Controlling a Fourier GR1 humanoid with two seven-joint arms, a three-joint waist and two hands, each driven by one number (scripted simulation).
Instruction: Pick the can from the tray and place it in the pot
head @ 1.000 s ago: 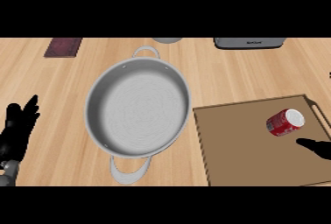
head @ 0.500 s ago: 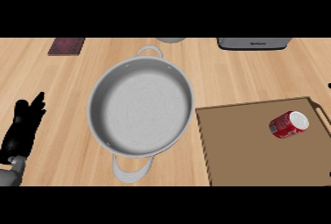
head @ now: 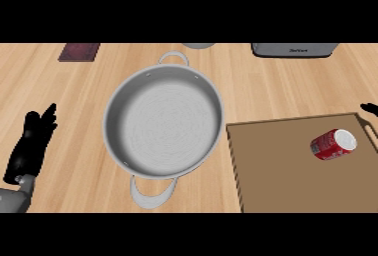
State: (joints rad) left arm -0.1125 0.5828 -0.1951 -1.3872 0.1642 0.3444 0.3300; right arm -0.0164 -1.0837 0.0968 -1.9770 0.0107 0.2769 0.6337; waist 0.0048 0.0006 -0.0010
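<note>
Left hand point(head: 33, 145) shows at the view's left edge, resting on or just over the wooden counter point(head: 280, 85), its black fingers straight and together, pointing up the view, holding nothing. Its grey forearm comes in from the lower left corner. Only a black tip of the right hand point(head: 370, 108) shows at the right edge, just above the tray's far right corner (too little of it is in view to tell whether its fingers are apart or curled).

The can point(head: 333, 144) stands upright on the tray point(head: 295, 185), in the tray's upper right part, its pale top facing up. Nothing touches it; the right hand's tip is near it but apart. The tray is a brown board with a raised edge, filling the lower right of the view, and a pale handle shows at its right side.

The pot point(head: 164, 122) sits on the counter just left of the tray, between the tray and the left hand. It is grey and wide, with one loop handle at its far rim and another at its near rim, and its inside holds nothing.

Along the counter's far edge lie a dark red flat thing point(head: 80, 51) at the left, a grey round thing point(head: 198, 45) just beyond the pot's far handle, and a grey box point(head: 295, 49) at the right.
</note>
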